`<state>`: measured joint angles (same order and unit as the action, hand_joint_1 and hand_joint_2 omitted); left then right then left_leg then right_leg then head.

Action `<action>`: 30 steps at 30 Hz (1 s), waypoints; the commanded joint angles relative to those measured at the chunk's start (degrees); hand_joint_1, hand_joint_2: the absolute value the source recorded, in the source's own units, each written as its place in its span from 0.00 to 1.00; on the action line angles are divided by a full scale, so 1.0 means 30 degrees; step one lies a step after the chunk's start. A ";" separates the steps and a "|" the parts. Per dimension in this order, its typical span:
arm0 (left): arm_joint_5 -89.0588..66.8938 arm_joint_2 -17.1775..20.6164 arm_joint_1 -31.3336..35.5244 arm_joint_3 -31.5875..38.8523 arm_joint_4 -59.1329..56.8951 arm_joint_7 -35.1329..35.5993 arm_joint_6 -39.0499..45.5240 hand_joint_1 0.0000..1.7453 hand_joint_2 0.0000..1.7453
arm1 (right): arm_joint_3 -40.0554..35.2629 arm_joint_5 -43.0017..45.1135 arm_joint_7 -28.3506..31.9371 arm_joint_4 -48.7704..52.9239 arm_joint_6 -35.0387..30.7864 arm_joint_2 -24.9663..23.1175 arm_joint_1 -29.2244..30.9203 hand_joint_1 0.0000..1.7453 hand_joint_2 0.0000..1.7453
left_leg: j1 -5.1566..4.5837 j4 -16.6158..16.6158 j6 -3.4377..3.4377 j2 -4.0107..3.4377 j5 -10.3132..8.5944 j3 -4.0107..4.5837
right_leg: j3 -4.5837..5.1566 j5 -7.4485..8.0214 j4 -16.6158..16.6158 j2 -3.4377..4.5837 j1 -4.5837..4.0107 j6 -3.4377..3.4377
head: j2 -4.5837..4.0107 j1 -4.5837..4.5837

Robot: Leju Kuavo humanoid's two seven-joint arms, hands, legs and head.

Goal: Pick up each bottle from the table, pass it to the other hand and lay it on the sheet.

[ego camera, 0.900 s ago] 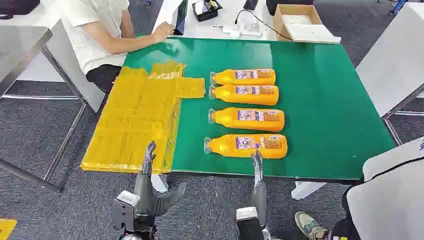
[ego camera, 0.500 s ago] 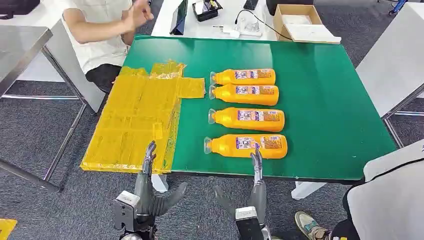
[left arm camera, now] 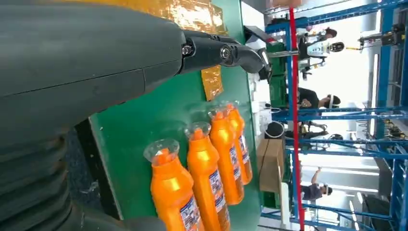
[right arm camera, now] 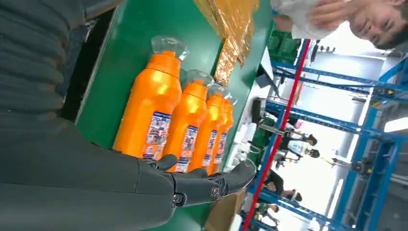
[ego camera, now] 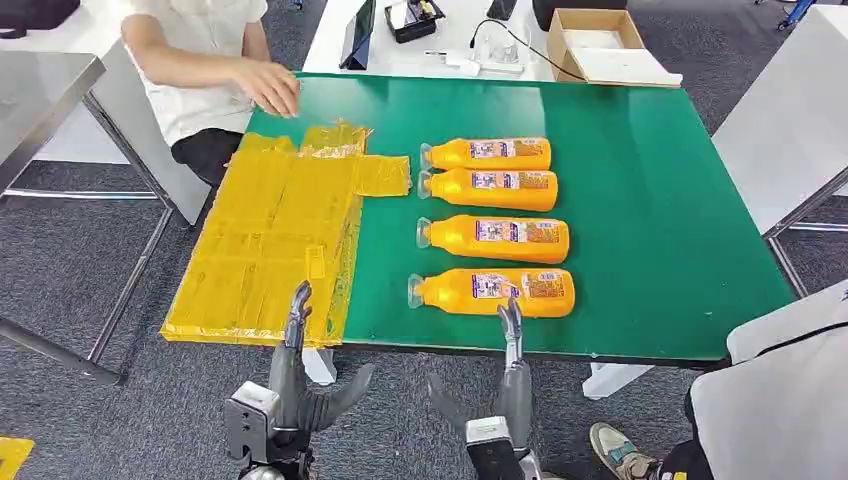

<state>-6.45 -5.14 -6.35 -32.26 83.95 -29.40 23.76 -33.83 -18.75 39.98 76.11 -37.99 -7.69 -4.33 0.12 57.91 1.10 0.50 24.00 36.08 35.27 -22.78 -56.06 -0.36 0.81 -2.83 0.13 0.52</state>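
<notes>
Several orange bottles lie on their sides in a row on the green table [ego camera: 650,200], caps toward the sheet. The nearest bottle [ego camera: 492,291] is by the table's front edge; the farthest bottle [ego camera: 487,153] lies behind the others. A yellow sheet [ego camera: 275,235] covers the table's left part and carries no bottle. My left hand [ego camera: 297,380] hangs open below the sheet's front edge. My right hand [ego camera: 508,385] is open too, its fingertips [ego camera: 511,320] just short of the nearest bottle [right arm camera: 149,106]. The left wrist view shows the bottles [left arm camera: 207,168] beside my fingers [left arm camera: 226,53].
A person in a white shirt [ego camera: 195,60] sits at the far left, one hand [ego camera: 268,88] over the table's back corner. A cardboard box [ego camera: 600,45], a tablet [ego camera: 358,35] and cables sit on the white table behind. A grey panel [ego camera: 790,120] stands to the right.
The person's hand rose from the tablet, then came down over the table's back left corner. My right hand has edged slightly to the left; the bottles have not moved.
</notes>
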 commanded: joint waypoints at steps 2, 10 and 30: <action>-0.0295 0.0157 0.0586 0.0541 -0.0578 0.0261 -0.0255 0.00 1.00 | 0.1307 -0.0180 0.0008 0.0316 -0.0671 -0.0260 -0.0460 0.00 1.00 | 0.0009 -0.0017 -0.0022 0.0007 0.0043 -0.0123 | -0.0122 -0.0047 0.0014 -0.0012 -0.0012 0.0040 | 0.0000 0.0000; -0.0576 -0.0492 0.1535 0.0041 -0.1954 0.0339 -0.0784 0.00 1.00 | 0.2027 0.0064 0.0008 0.1376 -0.0671 0.0385 -0.1584 0.00 1.00 | 0.0001 -0.0023 -0.0011 0.0029 0.0030 -0.0107 | -0.0115 -0.0039 0.0028 -0.0029 -0.0004 0.0030 | 0.0000 0.0000; -0.0293 -0.0406 0.1518 -0.0109 -0.2471 0.0236 -0.0662 0.00 1.00 | 0.2932 -0.2558 -0.0269 -0.0080 -0.0671 0.0313 -0.0918 0.00 1.00 | 0.0004 -0.0028 -0.0014 -0.0019 0.0048 -0.0134 | -0.0129 -0.0039 0.0031 0.0014 -0.0007 0.0039 | 0.0000 0.0000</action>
<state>-8.00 -6.86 -3.28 -31.91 79.71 -28.72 21.38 -29.03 -20.57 40.04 79.65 -38.01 -7.48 -8.67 0.11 57.91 1.11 0.49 24.02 36.09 35.28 -22.78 -56.06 -0.35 0.81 -2.82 0.13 0.52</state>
